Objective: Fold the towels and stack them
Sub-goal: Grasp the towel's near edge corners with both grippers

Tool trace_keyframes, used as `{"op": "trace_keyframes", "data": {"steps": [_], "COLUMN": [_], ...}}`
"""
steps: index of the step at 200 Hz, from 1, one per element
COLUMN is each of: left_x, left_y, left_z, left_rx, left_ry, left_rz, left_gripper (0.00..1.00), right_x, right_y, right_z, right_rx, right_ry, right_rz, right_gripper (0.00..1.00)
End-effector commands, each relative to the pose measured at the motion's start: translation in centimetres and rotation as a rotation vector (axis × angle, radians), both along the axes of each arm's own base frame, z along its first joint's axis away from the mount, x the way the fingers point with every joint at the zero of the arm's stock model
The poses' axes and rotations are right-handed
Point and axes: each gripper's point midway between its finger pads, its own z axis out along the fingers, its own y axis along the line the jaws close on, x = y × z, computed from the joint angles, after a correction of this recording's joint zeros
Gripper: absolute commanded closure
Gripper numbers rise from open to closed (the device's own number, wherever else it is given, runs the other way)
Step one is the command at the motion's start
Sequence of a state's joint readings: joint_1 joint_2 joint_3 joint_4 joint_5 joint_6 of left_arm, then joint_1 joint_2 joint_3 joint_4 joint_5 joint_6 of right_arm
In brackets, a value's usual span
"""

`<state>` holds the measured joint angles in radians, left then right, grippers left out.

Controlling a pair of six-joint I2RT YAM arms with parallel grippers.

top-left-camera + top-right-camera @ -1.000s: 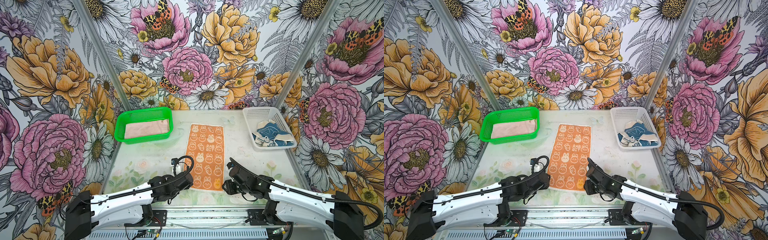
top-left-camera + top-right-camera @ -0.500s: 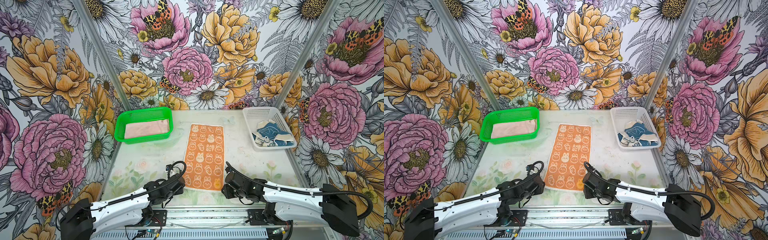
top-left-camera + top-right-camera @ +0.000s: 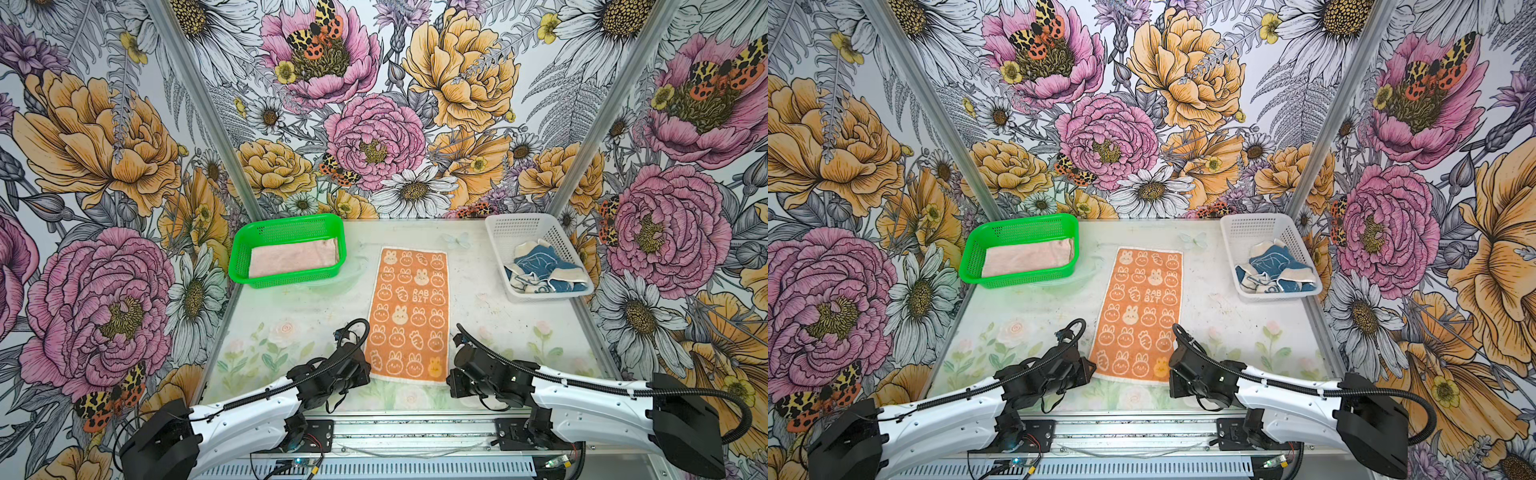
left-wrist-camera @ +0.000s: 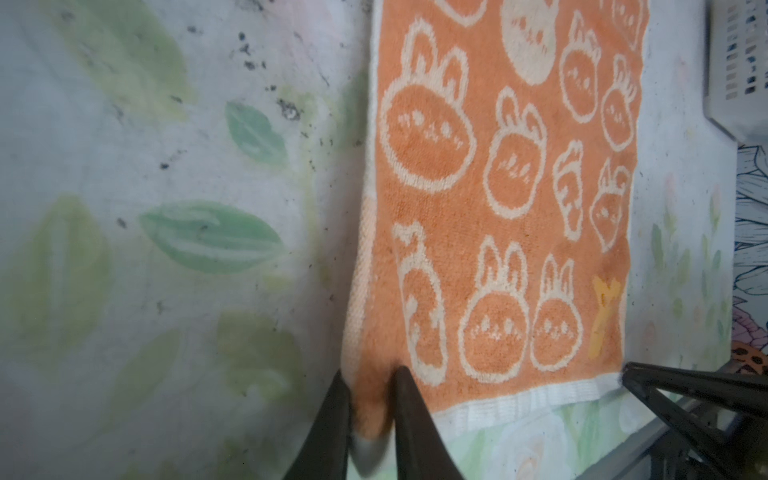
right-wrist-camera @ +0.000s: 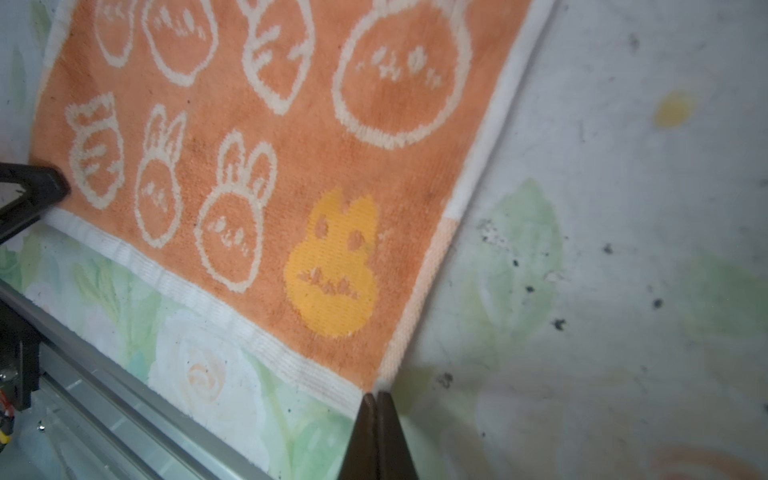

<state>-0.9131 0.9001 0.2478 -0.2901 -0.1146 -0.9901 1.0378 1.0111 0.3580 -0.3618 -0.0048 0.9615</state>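
As the left hand [image 4: 370,376] pinches the orange towel [image 3: 409,316] reading "RAB BIT", the right hand [image 5: 376,395] is closed at its corner.

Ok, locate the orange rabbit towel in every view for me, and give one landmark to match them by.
Top view: orange towel flat mid-table, far end between green basket and white basket.
Top view: orange towel mid-table too.
Left wrist: fills much of the picture, a near corner pinched in the jaws.
Right wrist: fills much of the picture, a corner at the shut jaws.
Landmark: the single yellow rabbit by its near right corner.
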Motion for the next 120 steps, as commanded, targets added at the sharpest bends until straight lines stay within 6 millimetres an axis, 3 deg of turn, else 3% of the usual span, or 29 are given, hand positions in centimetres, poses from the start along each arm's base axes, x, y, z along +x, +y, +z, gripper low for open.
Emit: {"op": "trace_keyframes", "data": {"steps": [1,10,43,81,115,120], "left_x": [-0.4,-0.7,-2.1,-4.7,-7.0,-7.4], "left_y": [-0.3,-0.3,-0.1,-1.3,-1.8,-1.6], "left_z": [0.6,0.9,1.5,1.7,1.6,1.5], "left_rx": [0.001,0.002,0.029,0.010,0.067,0.086], "left_ry": [0.009,0.008,0.025,0.080,0.106,0.108], "left_rz": [-0.027,-0.039,-0.073,-0.150,-0.156,-0.152], "left_gripper": [0.96,1.00,1.00,1.00,0.97,0.97], "right_x": [-0.9,-1.2,-2.2,-4.1,-3.5,-3.2], "right_y": [-0.6,-1.2,-2.9,-5.6,-5.2,-5.0], "right_z": [0.4,0.5,1.8,1.5,3.5,4.0], "right_rx": [0.016,0.007,0.016,-0.060,-0.034,-0.030], "right_ry": [0.019,0.021,0.021,0.069,0.015,0.000], "right_rz": [0.000,-0.005,-0.022,-0.036,-0.034,-0.030], "right_gripper": [1.00,1.00,1.00,1.00,1.00,0.95]}}
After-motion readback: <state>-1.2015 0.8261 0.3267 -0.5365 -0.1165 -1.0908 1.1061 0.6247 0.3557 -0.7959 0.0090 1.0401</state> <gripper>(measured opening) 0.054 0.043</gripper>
